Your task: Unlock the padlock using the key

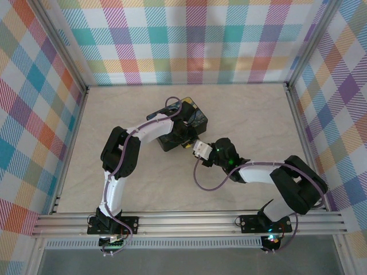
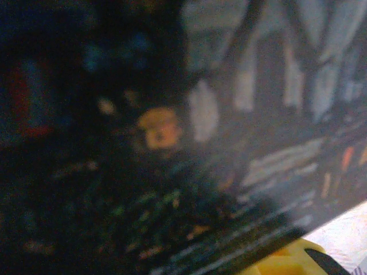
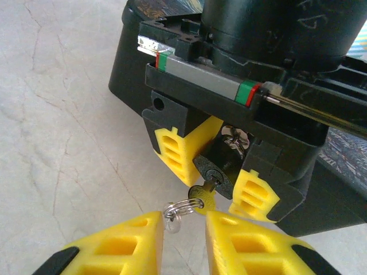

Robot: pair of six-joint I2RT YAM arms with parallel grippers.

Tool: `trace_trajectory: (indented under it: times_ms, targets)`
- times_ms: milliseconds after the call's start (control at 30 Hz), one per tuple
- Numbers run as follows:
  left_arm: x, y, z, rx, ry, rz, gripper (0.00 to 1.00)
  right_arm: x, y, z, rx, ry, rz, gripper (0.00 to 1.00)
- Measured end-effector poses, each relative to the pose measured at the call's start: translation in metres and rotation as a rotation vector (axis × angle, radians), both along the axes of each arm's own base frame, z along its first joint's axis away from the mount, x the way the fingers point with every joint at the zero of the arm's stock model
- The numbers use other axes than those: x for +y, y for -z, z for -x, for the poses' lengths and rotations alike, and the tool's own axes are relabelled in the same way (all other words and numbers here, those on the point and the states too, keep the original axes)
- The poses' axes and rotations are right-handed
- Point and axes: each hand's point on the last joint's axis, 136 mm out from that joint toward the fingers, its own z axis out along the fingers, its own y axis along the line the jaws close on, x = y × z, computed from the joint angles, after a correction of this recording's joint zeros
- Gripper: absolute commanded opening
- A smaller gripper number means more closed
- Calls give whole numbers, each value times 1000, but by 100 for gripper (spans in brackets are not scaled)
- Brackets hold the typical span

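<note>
In the right wrist view the right tool (image 3: 183, 220) sits nearest, its yellow fingers a little apart. A small split ring (image 3: 175, 210) hangs in the gap, and I cannot tell whether the tips press the key (image 3: 205, 196). The key's long axis runs up and away, with the bow near those tips and the blade seated in the padlock (image 3: 213, 167). The padlock's keyhole end faces this tool and its silvery shackle (image 3: 235, 137) points away. The left tool (image 3: 215, 183) pinches the dark body from both sides. Scrawled marks on its housing (image 3: 309, 17) are unreadable. Behind stands the painted tin (image 3: 129, 74) on the pale table (image 3: 57, 143).
</note>
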Motion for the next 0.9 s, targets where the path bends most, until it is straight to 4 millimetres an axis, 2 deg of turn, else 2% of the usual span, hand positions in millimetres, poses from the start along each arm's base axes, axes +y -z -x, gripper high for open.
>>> trace_trajectory:
  times_ms: [333, 900]
  targets:
    - [-2, -1, -3, -4, -3, 22, 13, 2, 7, -9, -20, 14, 24, 21]
    - [-3, -2, -8, -15, -6, 42, 12, 13, 6, -34, -61, 44, 41, 16]
